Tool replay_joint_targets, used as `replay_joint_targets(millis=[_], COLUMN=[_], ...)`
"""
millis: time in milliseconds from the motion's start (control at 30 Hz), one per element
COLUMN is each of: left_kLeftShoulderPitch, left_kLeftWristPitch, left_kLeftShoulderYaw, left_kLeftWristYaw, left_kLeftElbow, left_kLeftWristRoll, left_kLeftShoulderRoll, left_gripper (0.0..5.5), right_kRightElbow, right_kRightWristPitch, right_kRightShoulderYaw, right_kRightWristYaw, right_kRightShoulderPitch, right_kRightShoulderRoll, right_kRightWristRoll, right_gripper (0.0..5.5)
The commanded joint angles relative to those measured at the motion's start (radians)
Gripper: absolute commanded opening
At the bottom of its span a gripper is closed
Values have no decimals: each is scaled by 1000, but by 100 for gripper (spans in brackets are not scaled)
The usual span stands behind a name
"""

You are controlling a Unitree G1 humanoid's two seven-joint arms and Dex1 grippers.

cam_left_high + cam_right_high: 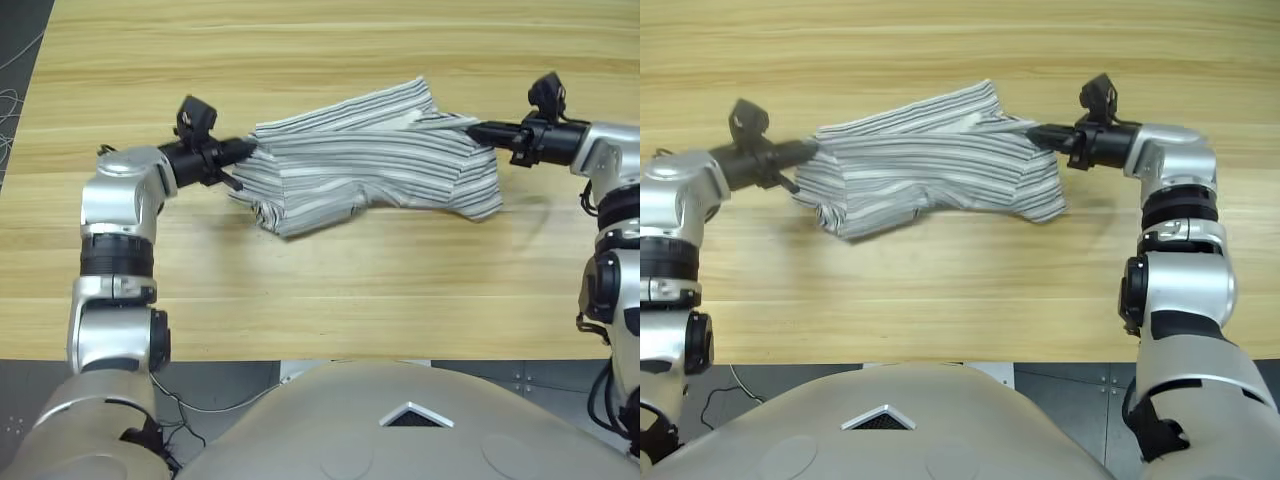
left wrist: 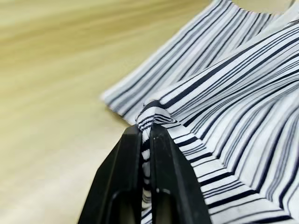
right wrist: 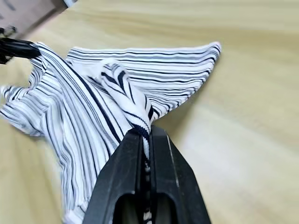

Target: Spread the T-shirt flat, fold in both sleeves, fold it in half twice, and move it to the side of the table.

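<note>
The black-and-white striped T-shirt (image 1: 370,160) hangs stretched between my two grippers over the middle of the wooden table (image 1: 300,290), bunched and partly folded, its lower folds sagging onto the table. My left gripper (image 1: 246,147) is shut on the shirt's left edge; the pinched fabric bulges above the black fingers (image 2: 122,172) in the left wrist view. My right gripper (image 1: 474,130) is shut on a rolled hem at the shirt's right side, which shows between the fingers (image 3: 124,172) in the right wrist view. The left gripper (image 3: 18,48) also appears far off there.
The table's front edge (image 1: 300,358) runs close to me, with dark floor and cables (image 1: 200,410) below it. Bare wood lies behind and in front of the shirt and out to both sides.
</note>
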Motion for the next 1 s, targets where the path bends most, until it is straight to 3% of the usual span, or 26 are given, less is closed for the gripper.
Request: replay_joint_targets(millis=[33, 200, 333, 500, 633, 767, 1000], left_kLeftShoulderPitch=[-133, -163, -29, 201, 339, 436, 579], left_kLeftWristPitch=[-126, -179, -64, 159, 274, 284, 149], left_kLeftShoulderYaw=[8, 16, 7, -6, -55, -112, -249], left_kLeftWristYaw=[84, 58, -141, -296, -343, -372, -435], left_kLeftElbow=[192, 204, -115, -612, -888, -958, -914], left_kLeftWristRoll=[78, 83, -37, -248, -360, -342, -183], left_kLeftShoulderRoll=[-30, -46, -22, 47, 97, 171, 310], left_gripper=[12, 12, 12, 12, 12, 12, 12], right_kRightElbow=[62, 47, -77, -551, -868, -888, -758], right_kRightWristPitch=[-101, -154, -73, 152, 232, 18, -188], right_kRightShoulderYaw=[-17, -8, -11, 56, 96, 238, 312], right_kRightWristYaw=[-117, -58, 158, 422, 490, 483, 402], right_kRightShoulderPitch=[-58, -54, -9, 210, 408, 525, 528], right_kRightShoulderRoll=[30, 32, -4, -98, -224, -348, -312], right_kRightWristRoll=[-40, -47, 12, 135, 234, 70, -85], right_gripper=[10, 10, 10, 10, 10, 10, 10])
